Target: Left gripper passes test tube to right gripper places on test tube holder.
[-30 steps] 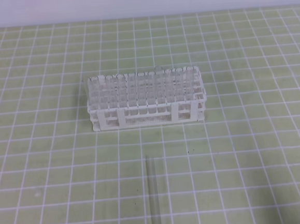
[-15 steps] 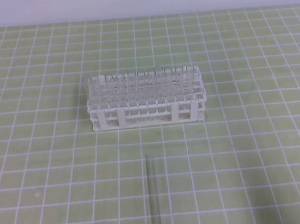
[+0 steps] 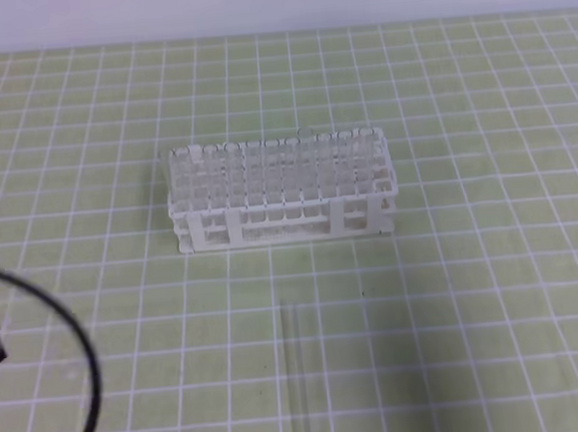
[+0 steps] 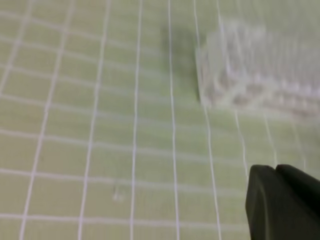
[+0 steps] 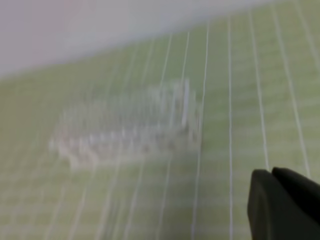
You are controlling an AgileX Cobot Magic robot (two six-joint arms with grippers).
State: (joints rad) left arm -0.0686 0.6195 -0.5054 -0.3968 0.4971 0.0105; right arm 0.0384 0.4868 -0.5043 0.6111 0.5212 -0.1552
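The test tube holder [image 3: 281, 192] is seen standing on the green gridded desk [image 3: 495, 290] a little above the middle of the high view, its long side turned toward the camera and clear tubes showing through its tiers. The test tube [image 3: 298, 373] is seen lying flat on the desk in front of the holder, well apart from it, its length running toward the near edge and its rounded tip nearest the camera; it is touched by nothing. Compared with the earlier pictures, in which no arm was present, a black part of the left arm and a looped black cable [image 3: 78, 365] have come in at the left edge of the high view, still well to the left of the tube. In the left wrist view the left claw [image 4: 276, 172] is shown at the lower right with its fingers pressed together and nothing held, the holder appearing blurred at the upper right. In the right wrist view the right claw [image 5: 272, 174] is likewise shown pressed together and empty; the pale shape beyond it is probably the holder, though the picture is too blurred for certainty.
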